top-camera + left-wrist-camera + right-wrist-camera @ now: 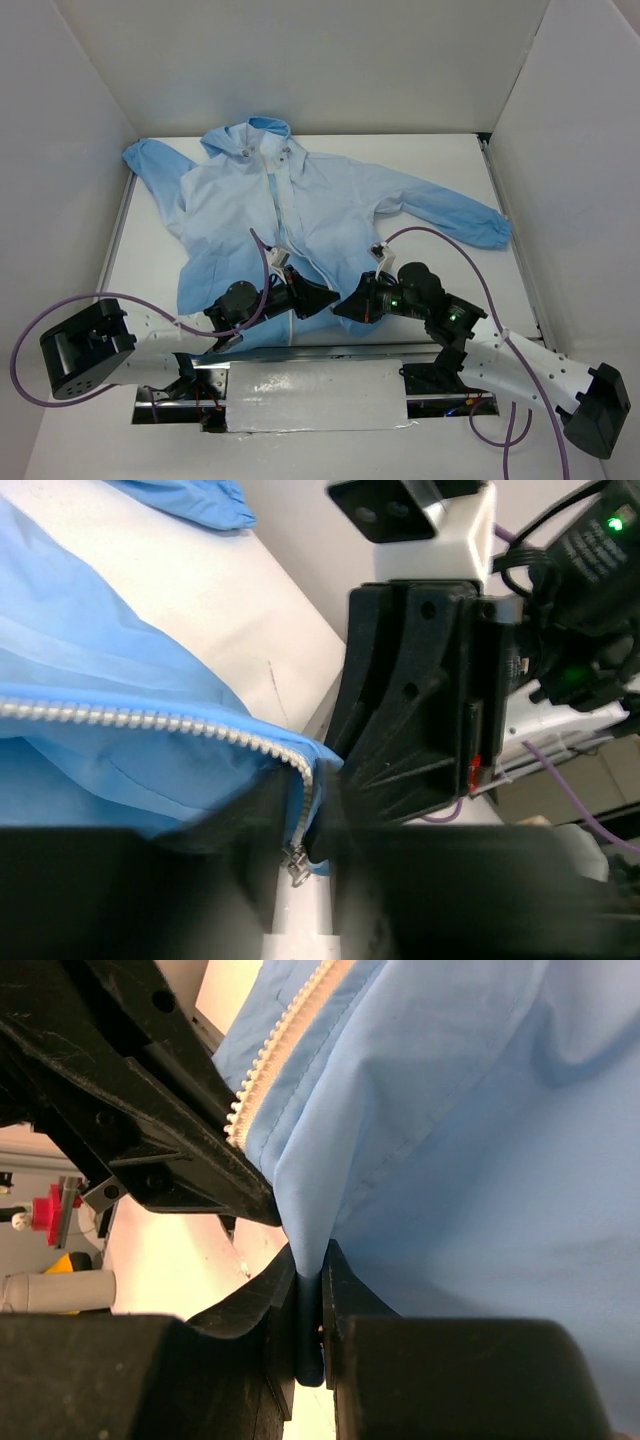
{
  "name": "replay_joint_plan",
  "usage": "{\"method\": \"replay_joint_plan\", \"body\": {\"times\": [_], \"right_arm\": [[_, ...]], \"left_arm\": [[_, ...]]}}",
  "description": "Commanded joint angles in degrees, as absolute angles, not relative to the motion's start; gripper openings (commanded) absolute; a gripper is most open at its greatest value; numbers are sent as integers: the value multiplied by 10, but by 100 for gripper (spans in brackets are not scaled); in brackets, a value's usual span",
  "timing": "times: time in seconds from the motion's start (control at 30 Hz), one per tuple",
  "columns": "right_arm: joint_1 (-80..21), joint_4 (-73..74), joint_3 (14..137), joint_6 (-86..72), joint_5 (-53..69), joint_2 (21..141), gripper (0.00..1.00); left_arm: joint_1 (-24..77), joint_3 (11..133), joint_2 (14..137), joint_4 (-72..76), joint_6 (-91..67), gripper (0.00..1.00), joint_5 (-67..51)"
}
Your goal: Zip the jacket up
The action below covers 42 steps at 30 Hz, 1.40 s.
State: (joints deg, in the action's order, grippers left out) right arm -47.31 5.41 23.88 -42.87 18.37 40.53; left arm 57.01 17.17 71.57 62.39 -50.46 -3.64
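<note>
at the near edge of the counter (450, 290), the jacket (330, 200) lies flat, front up. its hood (250, 135) points toward the far wall, the sleeves lie out to either side, and the hem sits just in front of the arm bases. both arms reach in low and meet at the bottom of the white zipper (275, 195), their tips almost touching. that placement makes sense, since the two bottom ends must be brought together and seated before anything can slide up. each wrist camera shows a single row of teeth standing alone, so the front looks not yet joined at the hem.

the right gripper (308, 1310) is pressed together on a fold of blue fabric just beside its row of teeth. cloth fills the slit between its fingers and pulls taut from there, apparently to anchor that side.

the left gripper (300, 880) stands only narrowly parted. the end of the same zipper row, with a small metal fitting (296, 865), hangs in the gap between its blurred fingers (200, 880). the gap looks wider than the tape, so i judge the end loose rather than clamped, though the blur leaves contact with one pad uncertain.
</note>
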Motion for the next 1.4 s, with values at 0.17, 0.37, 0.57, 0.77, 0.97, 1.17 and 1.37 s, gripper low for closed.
{"method": "replay_joint_plan", "body": {"times": [0.17, 0.37, 0.57, 0.77, 0.97, 1.17, 1.37], "right_arm": [[-468, 47, 245, -418, 126, 420, 0], [-468, 32, 241, -429, 122, 442, 0], [-467, 56, 249, -428, 101, 442, 0], [-467, 74, 258, -421, 93, 446, 0], [-467, 83, 256, -412, 98, 440, 0], [-466, 82, 251, -411, 95, 439, 0], [-466, 83, 251, -409, 97, 446, 0]], "left_arm": [[569, 253, 615, 322, -460, 99, 111], [571, 328, 520, -49, -512, 92, 291], [606, 373, 554, -269, -599, 95, 276], [664, 398, 623, -369, -678, 97, 266], [679, 402, 627, -386, -686, 87, 249], [679, 403, 663, -368, -674, 82, 236], [683, 424, 700, -366, -659, 77, 234]]}}
